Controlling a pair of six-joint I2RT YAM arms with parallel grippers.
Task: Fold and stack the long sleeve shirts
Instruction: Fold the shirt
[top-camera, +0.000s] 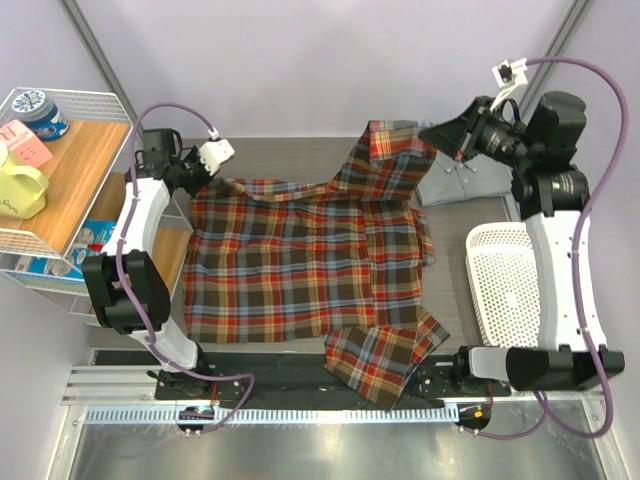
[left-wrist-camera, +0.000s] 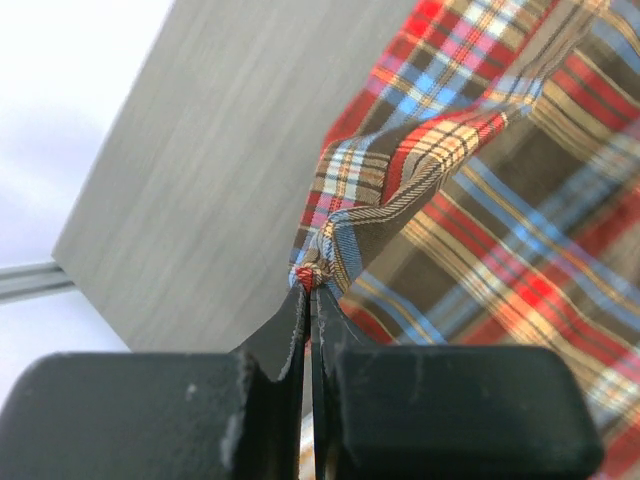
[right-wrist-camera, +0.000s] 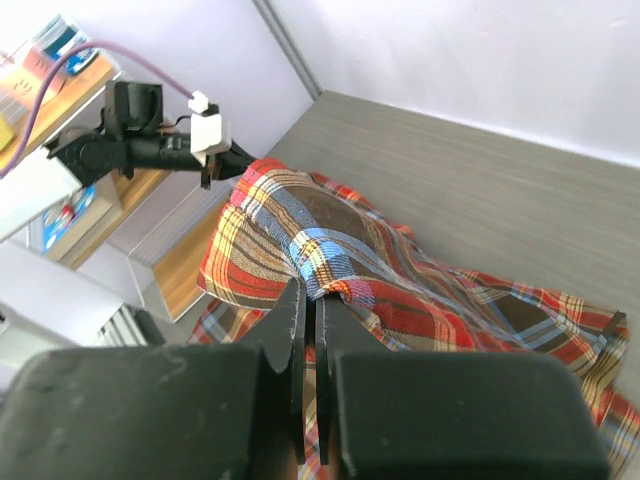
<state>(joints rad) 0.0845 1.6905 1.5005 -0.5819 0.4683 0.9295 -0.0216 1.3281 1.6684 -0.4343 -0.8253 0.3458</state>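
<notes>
The plaid flannel shirt (top-camera: 300, 262) lies spread over the middle of the grey table, one sleeve hanging off the near edge. My left gripper (top-camera: 222, 178) is shut on its far left corner (left-wrist-camera: 312, 272). My right gripper (top-camera: 432, 134) is shut on the far right part and holds that cloth lifted above the table (right-wrist-camera: 325, 285). The grey-blue collared shirt (top-camera: 465, 180) lies folded at the far right, partly behind the right arm and under the lifted plaid.
A white mesh basket (top-camera: 505, 282) stands at the right beside the right arm. A wire shelf (top-camera: 60, 180) with a yellow mug, a tin and boxes stands at the left. The table's far edge meets a pale wall.
</notes>
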